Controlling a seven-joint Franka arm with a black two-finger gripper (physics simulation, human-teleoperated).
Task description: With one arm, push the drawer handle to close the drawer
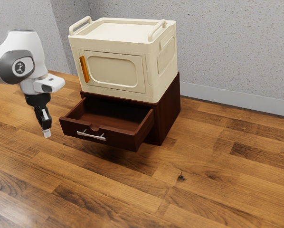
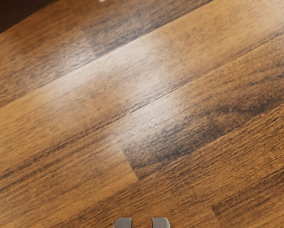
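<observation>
Exterior view, left to right: arm (image 1: 22, 59) reaching in, hand pitched down. Tool (image 1: 47, 134) just off the drawer front's near-left corner, fingertips a modest gap apart, nothing between them, no contact. Then silver handle (image 1: 91, 137) on the front of the drawer (image 1: 118, 140), which sticks well out of the dark cabinet (image 1: 168, 114). Closing not done; looks like lining up on the handle, then the full push remains.

The white arm (image 1: 32, 42) has a grey joint cap (image 1: 7, 66) around a round emblem (image 1: 20, 67), and a black, pale-tipped gripper (image 1: 47, 134) below that cap.
</observation>
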